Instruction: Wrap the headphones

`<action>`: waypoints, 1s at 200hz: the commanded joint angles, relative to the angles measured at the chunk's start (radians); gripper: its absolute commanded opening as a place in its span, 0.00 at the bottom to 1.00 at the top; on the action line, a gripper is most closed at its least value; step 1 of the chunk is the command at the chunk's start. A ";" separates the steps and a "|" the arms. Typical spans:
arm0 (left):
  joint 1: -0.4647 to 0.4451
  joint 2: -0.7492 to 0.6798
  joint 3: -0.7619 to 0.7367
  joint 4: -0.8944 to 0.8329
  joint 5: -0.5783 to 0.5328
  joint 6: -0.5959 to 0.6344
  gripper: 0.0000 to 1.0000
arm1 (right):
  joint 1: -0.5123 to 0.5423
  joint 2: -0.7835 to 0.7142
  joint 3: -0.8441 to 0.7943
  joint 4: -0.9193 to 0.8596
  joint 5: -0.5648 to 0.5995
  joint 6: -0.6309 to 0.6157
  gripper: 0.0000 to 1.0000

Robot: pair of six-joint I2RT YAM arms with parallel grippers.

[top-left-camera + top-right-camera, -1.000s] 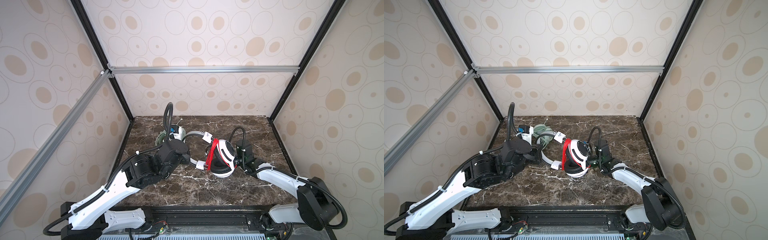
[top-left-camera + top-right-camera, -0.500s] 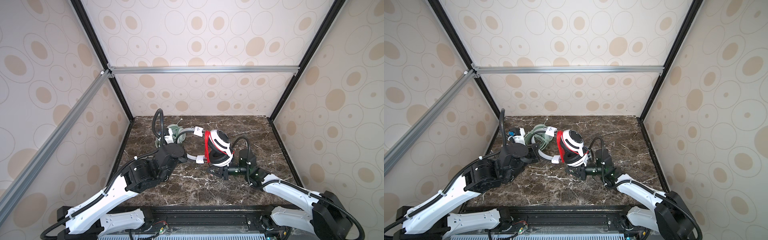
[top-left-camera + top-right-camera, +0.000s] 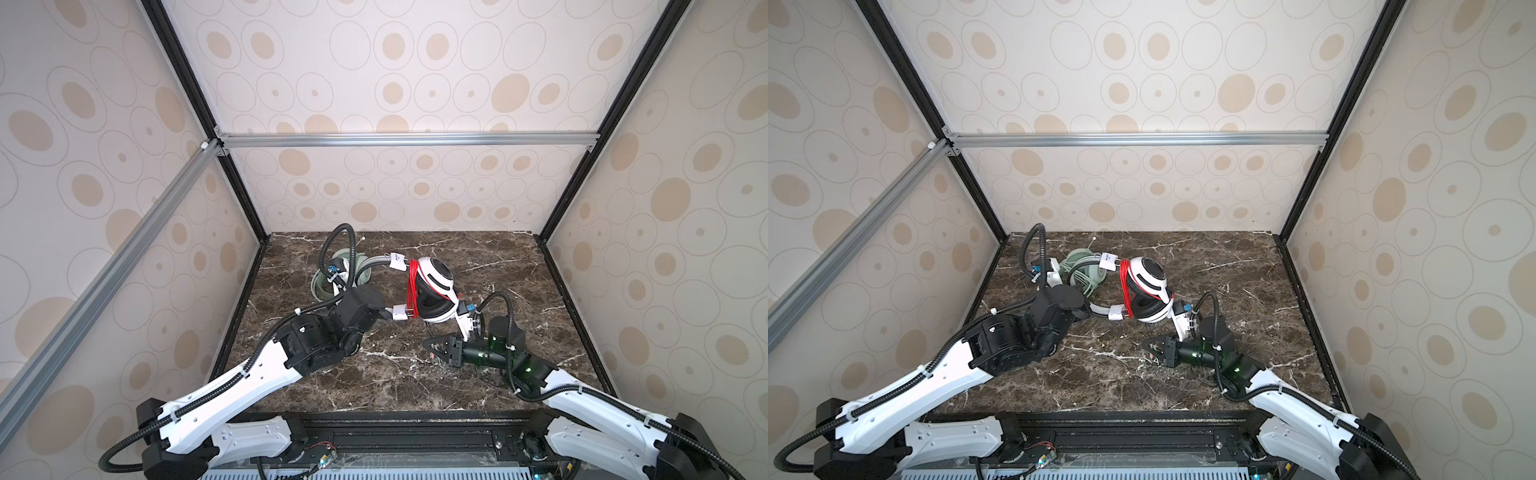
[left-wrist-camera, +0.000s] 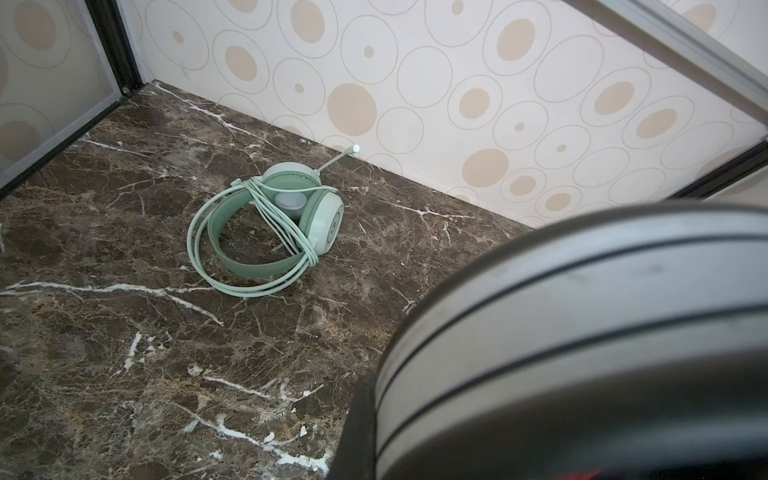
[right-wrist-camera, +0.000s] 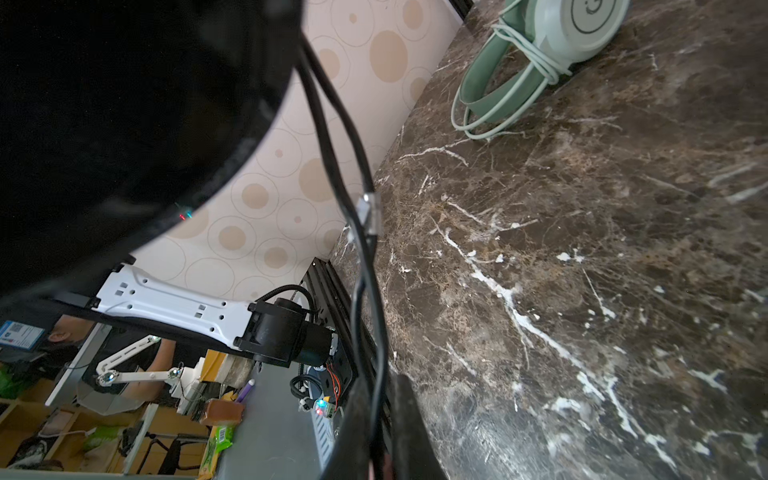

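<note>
Headphones are two: the mint-green over-ear headset (image 4: 322,222), its pale green cable (image 4: 286,237) coiled on it, lies at the rear left of the brown marble tabletop (image 3: 374,382), and at the middle the left gripper (image 3: 384,312) is clamped on the grey headband (image 4: 582,332) of the white-and-black headset (image 3: 436,276), wound with thin red cable (image 3: 412,286). This headset looks light, with springy band and limp, slippery cable, so the band is the firm hold; the right gripper (image 3: 430,347), low in front, seems pinched on the cable's tail. Walls (image 3: 395,199) stand close behind; free room is at right.
</note>
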 commanded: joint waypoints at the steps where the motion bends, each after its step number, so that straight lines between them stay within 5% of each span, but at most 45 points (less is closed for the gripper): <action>1: 0.036 0.021 0.012 0.163 -0.044 -0.084 0.00 | 0.008 -0.022 -0.009 -0.049 0.031 0.053 0.01; 96: 0.180 0.286 0.004 0.292 0.141 -0.095 0.00 | 0.008 -0.103 0.021 -0.251 0.273 -0.035 0.00; 200: 0.248 0.554 0.021 0.340 0.283 -0.127 0.00 | 0.005 0.232 0.254 -0.375 0.351 -0.126 0.00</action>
